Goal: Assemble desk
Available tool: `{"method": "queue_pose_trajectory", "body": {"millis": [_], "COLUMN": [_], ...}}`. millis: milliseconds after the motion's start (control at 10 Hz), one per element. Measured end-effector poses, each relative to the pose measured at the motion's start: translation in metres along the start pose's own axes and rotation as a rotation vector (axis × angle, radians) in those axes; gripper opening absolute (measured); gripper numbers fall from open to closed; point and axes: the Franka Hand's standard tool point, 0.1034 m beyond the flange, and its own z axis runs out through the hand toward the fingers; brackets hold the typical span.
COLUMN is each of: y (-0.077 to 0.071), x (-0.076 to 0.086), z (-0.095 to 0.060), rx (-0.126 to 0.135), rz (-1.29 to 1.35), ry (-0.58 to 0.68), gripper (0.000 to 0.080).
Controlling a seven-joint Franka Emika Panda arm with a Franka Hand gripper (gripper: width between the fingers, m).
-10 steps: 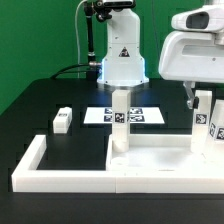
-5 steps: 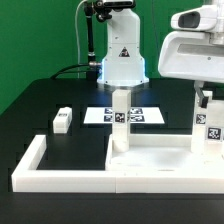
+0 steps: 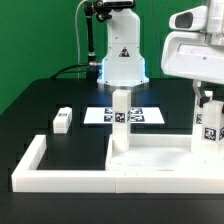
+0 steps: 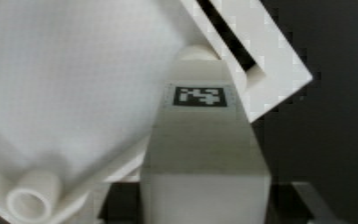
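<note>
**Though light, the white plastic desk may slip**

Since its parts look rigid and smooth, a block leg is best pinched across its flat sides. The flat tabletop lies within the low white U-shaped border wall with three tagged legs upright on it. One loose block leg lies well apart. The two-finger gripper hangs at the upright leg on the exterior view's right. It is clenched on that leg.

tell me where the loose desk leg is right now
The loose leg lies on the black table at the exterior view's left, just beyond the border wall and left of the marker board, touching neither.
</note>
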Motion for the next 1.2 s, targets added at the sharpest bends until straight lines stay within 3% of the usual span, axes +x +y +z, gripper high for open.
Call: {"method": "queue_pose_trajectory", "body": {"millis": [200,400,800,900,1000,1100,1200], "y": [-0.003,-0.0076,-0.006,-0.0059,-0.0059,-0.0074,-0.0066], "x": [-0.0025,-0.0051,-0.0053,-0.0053,-0.0046,0.0009,-0.003], "z": [0.0002,0.0007,0.0007,0.001,0.0011,0.0019,0.0059], "rx": [0.023,0.069,0.075,0.075,0.079,0.12,0.128], "rz": [0.301,0.592,0.643,0.627,0.599,0.363,0.222], "ry": [-0.04,-0.073,-0.078,-0.077,-0.074,-0.038,-0.024], "gripper": [0.0291,0.0291,0.0299,0.0513,0.0513,0.0609,0.064]}}
